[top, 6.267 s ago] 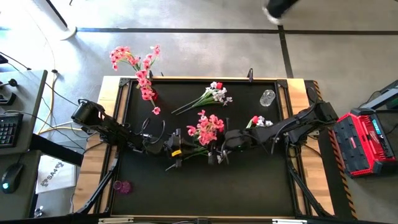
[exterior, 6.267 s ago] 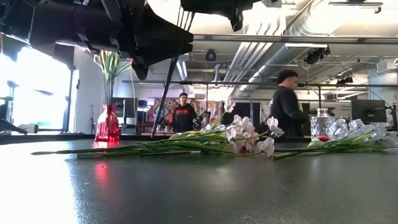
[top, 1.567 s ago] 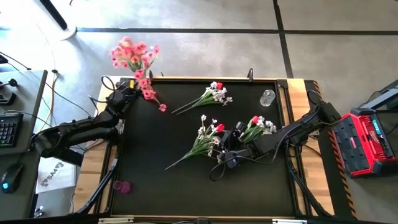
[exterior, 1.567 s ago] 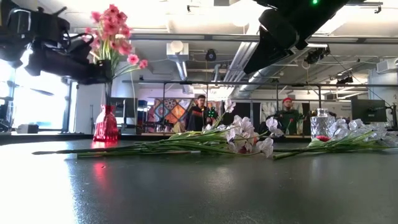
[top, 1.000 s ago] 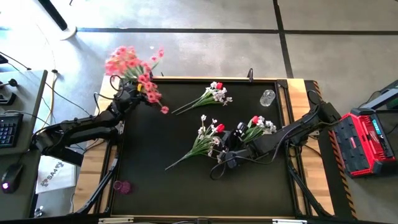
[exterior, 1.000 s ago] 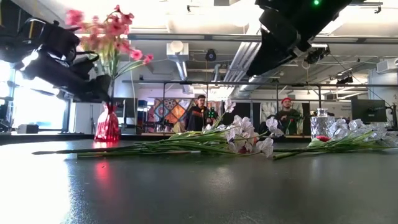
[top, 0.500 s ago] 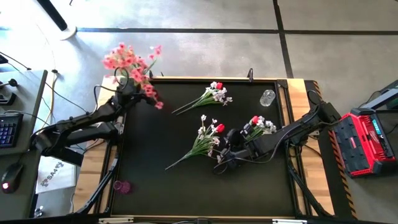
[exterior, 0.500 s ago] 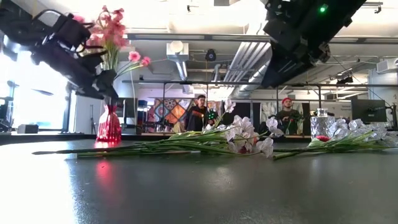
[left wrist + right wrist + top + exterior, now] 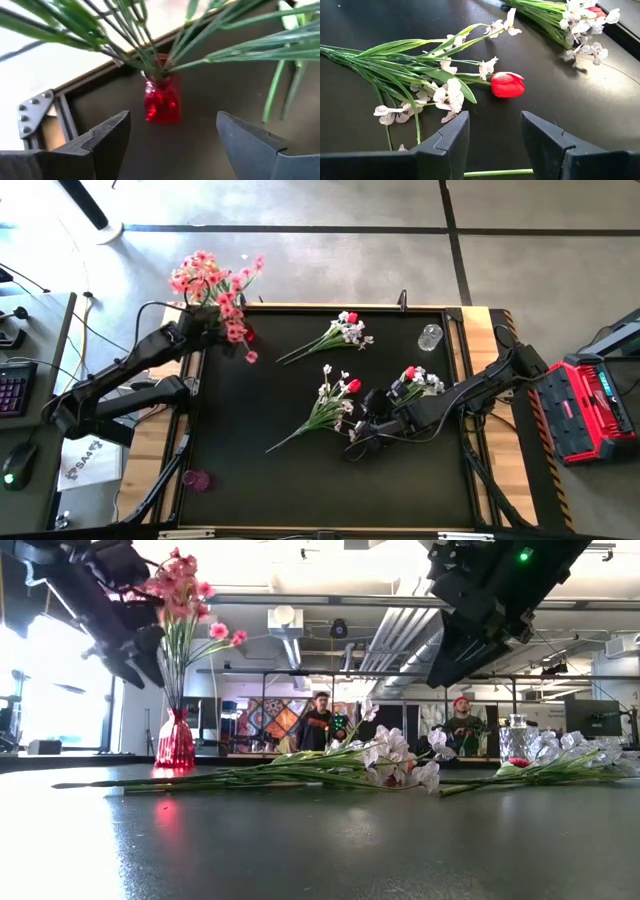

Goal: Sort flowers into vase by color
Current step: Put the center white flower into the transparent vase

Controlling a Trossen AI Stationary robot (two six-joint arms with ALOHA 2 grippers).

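desk [image 9: 260, 480]: black mat, sprays loose mid-frame | red vase [image 9: 246, 334] upper left: pink flowers [image 9: 213, 280] | left claw [image 9: 172, 137] wide open, empty | right claw [image 9: 495, 137] parted, empty

Bright light pours from the window [image 9: 55, 680] and ceiling [image 9: 300, 570] in the low view, so the arms look like dark shapes. The black table [image 9: 320, 840] shines with soft glare. In the left wrist view the green stems [image 9: 210, 35] look blurry.
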